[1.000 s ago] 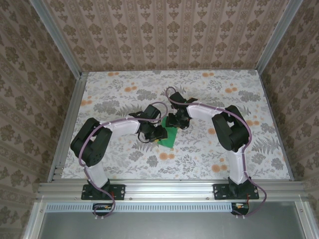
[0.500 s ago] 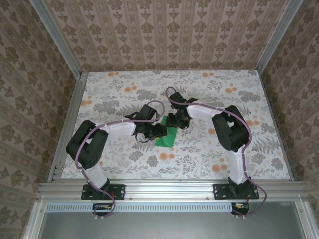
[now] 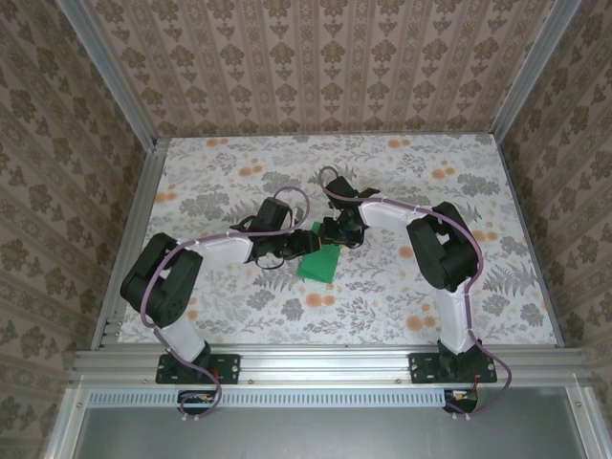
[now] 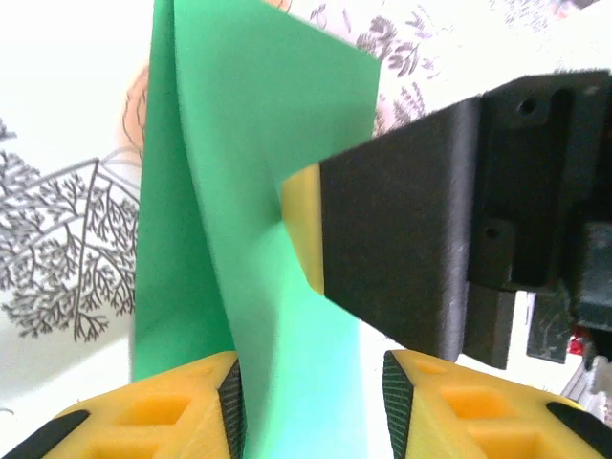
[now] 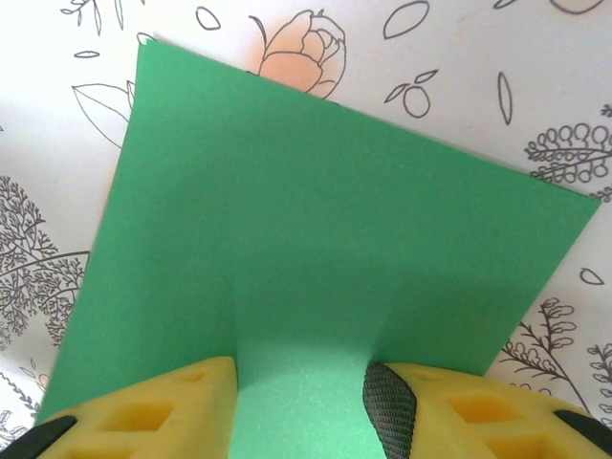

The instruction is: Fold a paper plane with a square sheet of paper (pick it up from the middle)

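Nearest me, both arms rise from their bases and bend inward with elbows out, so the wrists meet over the middle of the worktop (image 3: 402, 172). My left forearm comes across from the left and my right comes in from the right. Each wrist tips down toward the same spot.

The square sheet of paper (image 3: 320, 263) sits there, between my two hands. Its near part lies on the worktop and its far part is raised to where the hands meet. Seen from above, its longer visible run goes from near to far, slightly slanted, and both hands are at the far end.

My left hand (image 4: 311, 378) has its pads apart. The sheet rises between them and brushes the left pad, but I cannot tell whether they grip it. Just beyond, a finger of my right hand presses a yellow pad into the sheet where it bends.

My right hand (image 5: 301, 382) pinches a raised ridge of the sheet, while the sheet's near edge lies flat on the worktop.

I judge the next move depends on this crossing. The right hand anchors the ridge, and the left, from the side, is placed to take or crease it.
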You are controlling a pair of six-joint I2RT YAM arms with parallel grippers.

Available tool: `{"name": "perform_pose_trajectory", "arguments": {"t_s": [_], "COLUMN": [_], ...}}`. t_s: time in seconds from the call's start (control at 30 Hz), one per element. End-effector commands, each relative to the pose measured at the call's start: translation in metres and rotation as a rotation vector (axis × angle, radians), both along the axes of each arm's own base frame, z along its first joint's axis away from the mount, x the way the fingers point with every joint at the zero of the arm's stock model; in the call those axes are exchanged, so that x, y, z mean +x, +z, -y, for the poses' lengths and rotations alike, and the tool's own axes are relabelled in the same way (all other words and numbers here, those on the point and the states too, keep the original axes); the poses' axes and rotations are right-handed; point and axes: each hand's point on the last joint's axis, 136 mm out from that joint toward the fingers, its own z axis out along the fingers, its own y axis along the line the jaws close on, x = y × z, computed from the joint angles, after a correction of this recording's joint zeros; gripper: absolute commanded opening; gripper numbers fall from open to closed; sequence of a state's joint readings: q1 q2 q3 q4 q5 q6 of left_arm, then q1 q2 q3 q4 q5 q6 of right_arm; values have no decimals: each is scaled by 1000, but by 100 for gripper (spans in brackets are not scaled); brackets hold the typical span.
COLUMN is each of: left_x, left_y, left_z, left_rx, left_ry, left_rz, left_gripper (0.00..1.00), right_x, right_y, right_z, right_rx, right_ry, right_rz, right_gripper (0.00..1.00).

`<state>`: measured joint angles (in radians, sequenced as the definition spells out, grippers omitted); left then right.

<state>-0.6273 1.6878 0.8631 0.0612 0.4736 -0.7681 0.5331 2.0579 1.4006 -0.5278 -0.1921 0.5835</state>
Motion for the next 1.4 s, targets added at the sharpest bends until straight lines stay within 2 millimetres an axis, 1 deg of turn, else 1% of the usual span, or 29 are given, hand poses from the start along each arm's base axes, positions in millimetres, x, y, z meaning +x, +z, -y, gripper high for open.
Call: {"name": "perform_pose_trajectory", "arguments": {"t_s": [0.0,0.17,0.23,0.43,0.53,0.63,0.8,0.87,0.93,1.1,1.2,1.37], "left_x": [2,-13,-20,-33,-41,-49,-51,-49,-48,-45,-41,-35], "left_y": [12,-2,-5,-14,-22,-33,-41,-40,-36,-14,0,17], "left_z": [6,13,13,-2,-9,-16,-33,-34,-29,-9,1,10], "left_rx": [-74,-94,-98,-15,30,95,206,223,208,103,39,-26], "left_ry": [-41,-68,-68,-24,1,23,67,73,64,14,-2,-15], "left_rz": [40,-55,-79,-138,-189,-239,-267,-265,-259,-217,-194,-154], "left_gripper": [43,43,43,42,37,29,20,17,15,26,28,32], "right_x": [-37,-37,-37,-37,-37,-36,-33,-33,-33,-33,-33,-33], "right_y": [-74,-73,-74,-74,-74,-72,-67,-67,-67,-69,-68,-69], "right_z": [37,37,38,38,38,38,36,36,36,36,35,36], "right_rx": [-162,-161,-162,-161,-158,-155,-142,-140,-140,-140,-139,-140], "right_ry": [-29,-29,-31,-35,-35,-36,-36,-35,-35,-36,-36,-39], "right_rz": [-170,-169,-170,-170,-170,-168,-155,-156,-158,-162,-160,-163], "right_gripper": [48,47,47,47,47,47,47,46,45,44,44,43]}}
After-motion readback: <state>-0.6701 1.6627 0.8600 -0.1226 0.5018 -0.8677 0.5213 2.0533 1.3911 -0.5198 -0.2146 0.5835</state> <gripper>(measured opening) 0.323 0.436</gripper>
